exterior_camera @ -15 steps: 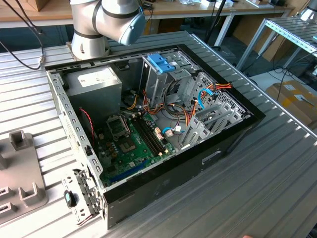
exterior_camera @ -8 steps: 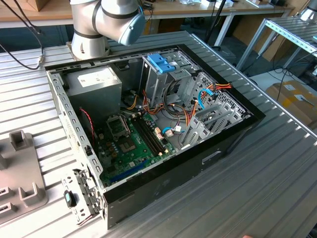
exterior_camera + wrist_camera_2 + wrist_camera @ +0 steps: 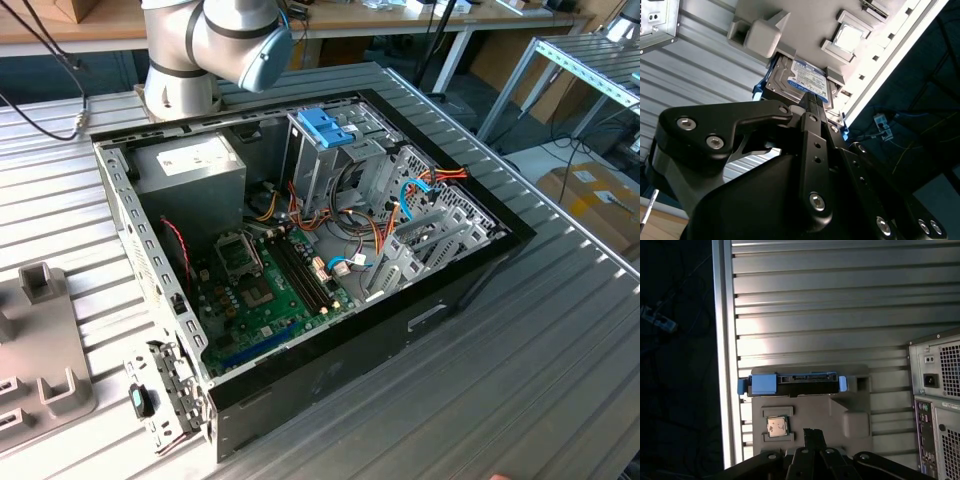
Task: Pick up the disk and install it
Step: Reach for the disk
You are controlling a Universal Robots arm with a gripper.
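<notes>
The disk (image 3: 799, 80) is a flat silver drive with a white and blue label. It lies in a slot of a grey holder block (image 3: 760, 35). In the first wrist view the disk (image 3: 792, 382) shows edge-on, with its blue plastic frame along the holder block (image 3: 810, 412). My black gripper (image 3: 811, 102) hovers just short of the disk and does not touch it. In the first wrist view the gripper (image 3: 812, 436) sits over the holder block, a short way from the disk's edge.
An open computer case (image 3: 470, 275) lies on the ribbed metal table (image 3: 520, 380), with a motherboard, cables, a grey power supply (image 3: 190, 170) and a metal cage with a blue handle (image 3: 325, 125). A processor chip (image 3: 776, 426) rests on the holder. The case's back panel (image 3: 940, 405) stands near the holder, and the table edge (image 3: 722, 365) runs beside it.
</notes>
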